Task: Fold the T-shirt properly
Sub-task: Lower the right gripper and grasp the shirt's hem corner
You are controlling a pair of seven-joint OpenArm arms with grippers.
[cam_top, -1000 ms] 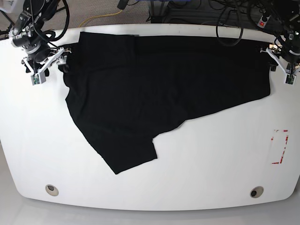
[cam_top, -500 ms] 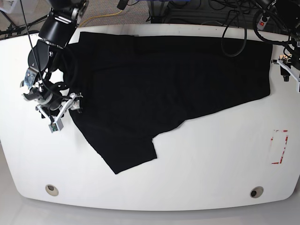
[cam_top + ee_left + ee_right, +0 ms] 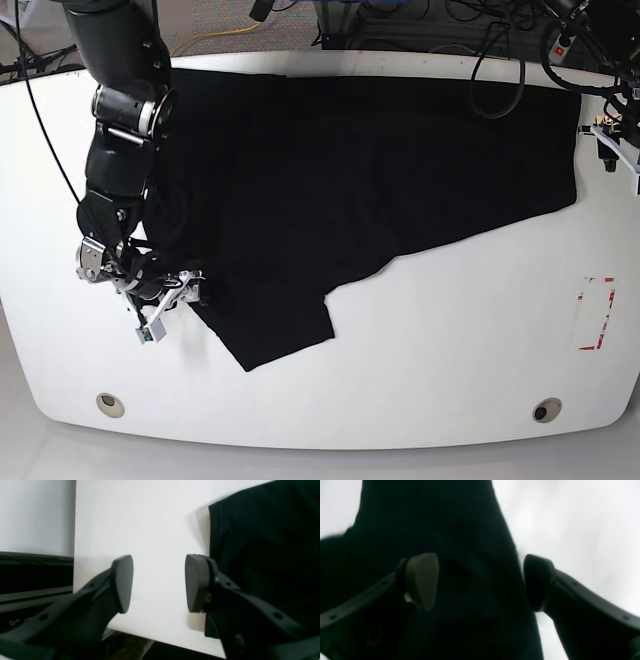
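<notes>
The black T-shirt (image 3: 370,180) lies spread across the far half of the white table (image 3: 420,350), with one sleeve (image 3: 275,330) pointing toward the front. My right gripper (image 3: 172,300) is open at the shirt's lower left edge, near that sleeve. In the right wrist view the gripper (image 3: 480,582) stands open just over the black cloth (image 3: 445,530), which lies between the fingers. My left gripper (image 3: 612,150) is at the shirt's right edge. In the left wrist view it (image 3: 159,583) is open over bare table, with the shirt's edge (image 3: 262,542) beside the right finger (image 3: 197,582).
A red-marked rectangle (image 3: 597,313) is on the table at the right. Two round holes (image 3: 111,405) (image 3: 547,409) sit near the front edge. Cables (image 3: 490,40) hang behind the table's far edge. The table edge (image 3: 75,530) shows in the left wrist view.
My right arm has moved from the shirt's upper left corner down along its left edge to the lower sleeve. My left gripper shifted slightly outward at first, then stayed still.
</notes>
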